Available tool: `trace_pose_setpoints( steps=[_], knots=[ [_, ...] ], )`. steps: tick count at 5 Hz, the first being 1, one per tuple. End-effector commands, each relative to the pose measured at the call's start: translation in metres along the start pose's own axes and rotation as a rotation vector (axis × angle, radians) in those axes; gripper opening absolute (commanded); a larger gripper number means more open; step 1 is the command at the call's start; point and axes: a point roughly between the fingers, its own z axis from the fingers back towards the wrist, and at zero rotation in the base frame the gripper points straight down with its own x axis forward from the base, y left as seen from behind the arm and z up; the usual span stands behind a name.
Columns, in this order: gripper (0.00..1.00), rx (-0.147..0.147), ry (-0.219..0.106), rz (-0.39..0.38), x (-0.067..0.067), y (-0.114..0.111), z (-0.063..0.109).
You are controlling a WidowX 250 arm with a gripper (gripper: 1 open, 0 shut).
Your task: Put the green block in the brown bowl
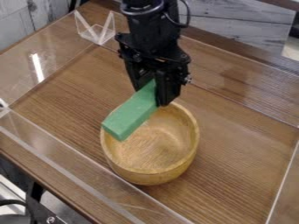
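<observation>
Here, a single black robot arm is reaching down from the far side of a brown wooden tabletop (228, 166). Its gripper (155, 77) is closing firmly on the upper end of the green block (131, 115), a flat, elongated bar with a matte surface. The block is slanting, its free end pointing toward the near left, and is overlapping the left part of the brown bowl (173, 153) in this view; whether it is touching the bowl cannot be told. The bowl, round and light brown with a pale interior, is sitting upright on the tabletop. Beyond it, to the left of the arm, a clear, angular object (93, 29) is standing. A dark cable (17, 205) is curving through the near left corner.
</observation>
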Motion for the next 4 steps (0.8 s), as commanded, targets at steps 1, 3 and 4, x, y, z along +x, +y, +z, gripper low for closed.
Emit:
trace_pose_setpoints(
  steps=[1, 3, 4],
  knots=[
    [0.0, 0.01, -0.068, -0.026, 0.006, -0.004, 0.011],
    [0.0, 0.016, -0.057, -0.04, 0.0, -0.005, -0.009],
    [0.0, 0.017, -0.058, -0.04, -0.001, -0.005, -0.015]
  ],
)
